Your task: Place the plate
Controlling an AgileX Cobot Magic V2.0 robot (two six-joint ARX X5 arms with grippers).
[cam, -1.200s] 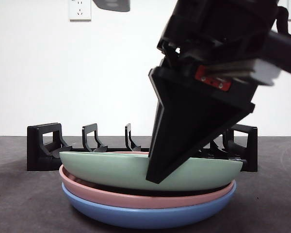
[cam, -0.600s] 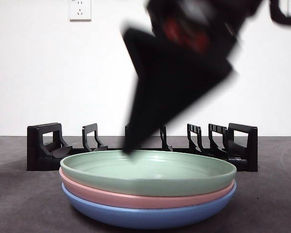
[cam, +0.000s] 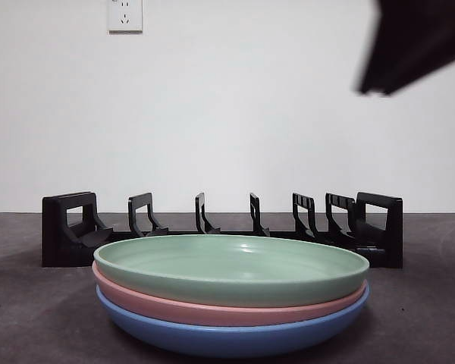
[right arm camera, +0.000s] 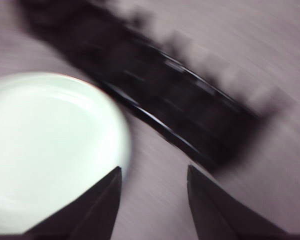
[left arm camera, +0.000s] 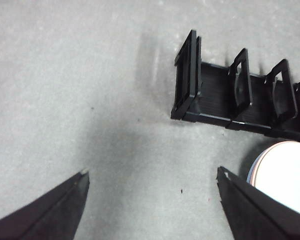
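Green plate (cam: 231, 267) is lying on top of the pink plate (cam: 212, 309) and blue plate (cam: 227, 337), low in the frame, before the black rack (cam: 220, 227), whose slots are empty. The right claw (right arm camera: 152, 200) is hanging open and holding nothing, blurred at upper right. The left claw (left arm camera: 150, 200) is waiting open over the grey bench (left arm camera: 65, 75).

white wall socket (cam: 125, 14) high on the pale wall, above the dark grey table (cam: 30, 318)
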